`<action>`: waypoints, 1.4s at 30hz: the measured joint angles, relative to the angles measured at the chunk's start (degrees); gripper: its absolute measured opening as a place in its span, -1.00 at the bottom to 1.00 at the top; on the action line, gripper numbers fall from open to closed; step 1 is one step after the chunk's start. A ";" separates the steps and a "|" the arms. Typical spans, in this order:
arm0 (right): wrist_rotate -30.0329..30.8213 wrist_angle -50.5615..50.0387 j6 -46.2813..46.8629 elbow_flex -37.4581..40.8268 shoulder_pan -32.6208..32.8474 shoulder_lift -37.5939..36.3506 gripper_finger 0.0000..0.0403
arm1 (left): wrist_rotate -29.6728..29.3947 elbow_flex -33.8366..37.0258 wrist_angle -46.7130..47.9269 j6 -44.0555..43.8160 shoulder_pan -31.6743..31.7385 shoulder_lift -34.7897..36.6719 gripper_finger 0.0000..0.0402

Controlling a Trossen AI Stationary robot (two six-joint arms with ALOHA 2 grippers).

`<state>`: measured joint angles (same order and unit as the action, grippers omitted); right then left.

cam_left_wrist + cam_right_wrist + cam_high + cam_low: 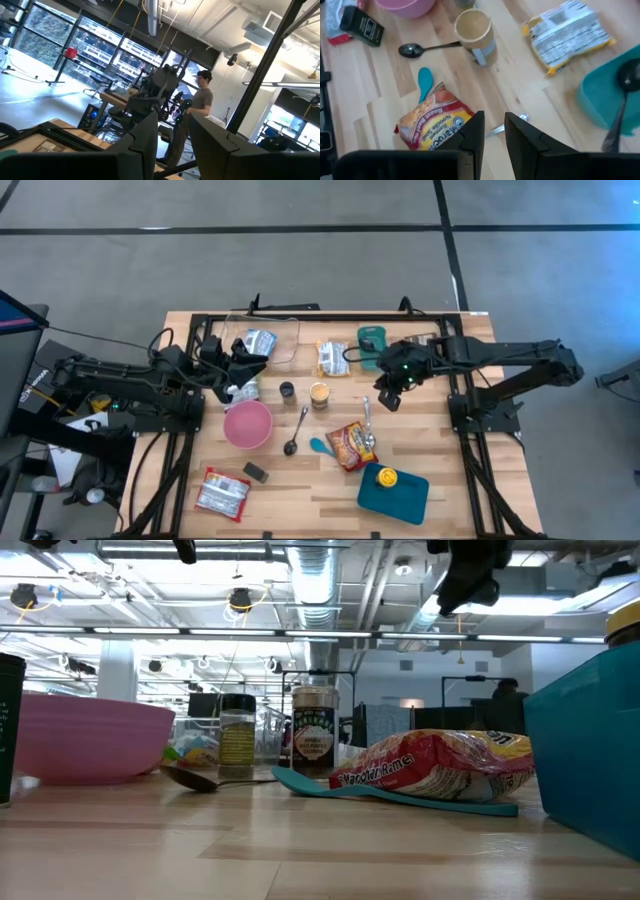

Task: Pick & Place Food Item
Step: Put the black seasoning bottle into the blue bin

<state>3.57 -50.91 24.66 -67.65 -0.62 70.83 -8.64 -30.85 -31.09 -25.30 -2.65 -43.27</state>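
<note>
Near the desk's middle lay the ramen packet (351, 446); it looked light, crinkly, slippery, best pinched across its middle; the right gripper (492, 131) hovered above, fingers narrowly parted, empty.

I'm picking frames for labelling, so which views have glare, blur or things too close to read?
High view: evenly lit, the pink bowl reads clearly. Low view: ceiling lights flare behind the ramen packet; the teal container looms close at the edge. Left wrist view: bright windows, dark fingers in silhouette. Right wrist view: soft blur over the ramen packet.
</note>
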 joint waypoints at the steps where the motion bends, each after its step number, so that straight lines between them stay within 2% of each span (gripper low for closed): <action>1: -0.30 0.64 0.20 1.00 0.21 -0.61 -0.65 | 0.00 0.00 0.00 0.00 0.02 0.00 -0.47; 10: -0.55 3.78 1.36 9.00 -0.10 -5.31 -0.65 | -1.36 0.00 0.21 0.00 0.00 -1.02 -0.47; 16: -0.55 8.67 1.49 13.78 -1.79 -8.35 -0.65 | -3.63 -0.02 0.20 0.00 0.01 -5.00 -0.47; 28: -0.33 9.58 0.86 19.80 -6.52 -10.96 -0.65 | -3.87 -0.17 1.84 -0.46 0.00 -11.38 -0.47; 42: -0.35 10.68 0.95 20.10 -7.80 -10.93 -0.65 | -6.26 -15.48 35.35 -0.90 0.11 -18.07 -0.47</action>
<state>3.22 -40.23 25.61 -47.55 -8.42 59.90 -14.90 -46.33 4.26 -26.20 -2.55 -61.34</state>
